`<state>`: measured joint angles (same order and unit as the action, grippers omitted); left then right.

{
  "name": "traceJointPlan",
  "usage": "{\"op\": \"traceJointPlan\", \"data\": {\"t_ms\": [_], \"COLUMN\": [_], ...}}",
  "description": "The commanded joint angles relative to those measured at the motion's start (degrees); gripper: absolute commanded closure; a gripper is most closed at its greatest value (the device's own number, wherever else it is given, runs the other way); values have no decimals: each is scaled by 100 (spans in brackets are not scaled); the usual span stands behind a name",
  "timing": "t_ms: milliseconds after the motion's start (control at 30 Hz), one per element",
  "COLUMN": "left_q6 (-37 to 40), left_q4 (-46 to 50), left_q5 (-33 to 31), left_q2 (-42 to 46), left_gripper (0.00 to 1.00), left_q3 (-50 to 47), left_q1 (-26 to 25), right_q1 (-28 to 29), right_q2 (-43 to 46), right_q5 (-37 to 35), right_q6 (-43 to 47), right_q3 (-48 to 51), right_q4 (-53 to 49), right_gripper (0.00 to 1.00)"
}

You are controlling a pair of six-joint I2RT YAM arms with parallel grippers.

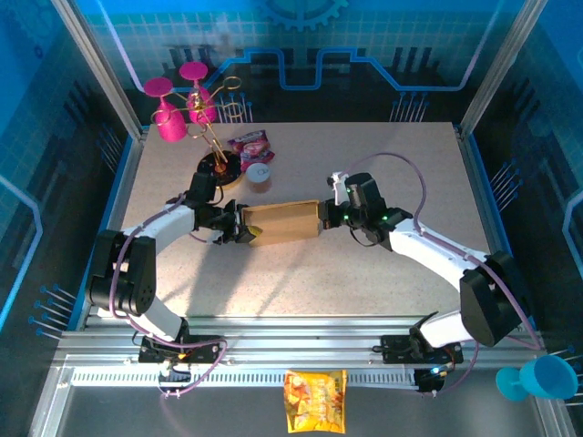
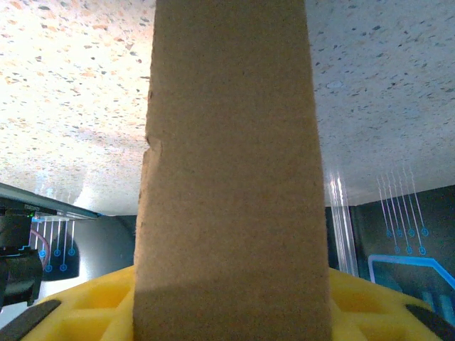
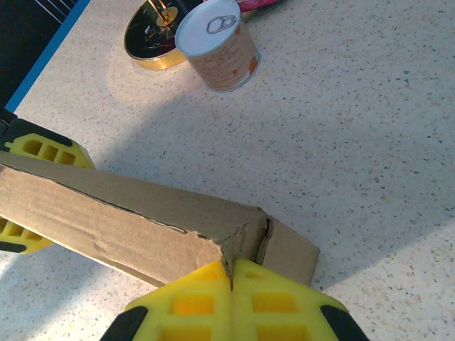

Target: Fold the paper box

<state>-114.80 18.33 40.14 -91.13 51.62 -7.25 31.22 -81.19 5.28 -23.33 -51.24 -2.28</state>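
Two arms hold a brown paper box between them at mid-table

From above: the paper box stretches left to right at the middle of the table; the left gripper is clamped on its left end; the right gripper meets its right end; a can stands just behind. Left wrist: cardboard runs up the middle, with yellow fingers on either side of it, gripping it. Right wrist: the yellow pads are pressed flat together at the box's near corner; whether any cardboard is nipped between them cannot be told.
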Motion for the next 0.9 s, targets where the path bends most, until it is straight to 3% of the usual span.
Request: {"op": "traceJointPlan", "data": {"t_ms": [0,267,567,867], "left_q6": [-1808,-1824,-1630,-1440], "left_q4": [344,324,299,598], "left_q5": [-801,-817,-803,-809], "left_q2": [-144,-166,-290,-326], "left_gripper": [98,99,100,100], "left_q3": [2,31,90,145], "left_q1": [4,4,4,13], "right_q1": [239,270,268,142], "right_q2": [-118,76,67,369], "right_q5": [-122,-387,-274,75], "right_q6": [72,287,282,-210], "right_q3": [427,1058,858,581], "right_q4": [-288,154,-185,-720], "right_gripper": [100,100,100,84]}}
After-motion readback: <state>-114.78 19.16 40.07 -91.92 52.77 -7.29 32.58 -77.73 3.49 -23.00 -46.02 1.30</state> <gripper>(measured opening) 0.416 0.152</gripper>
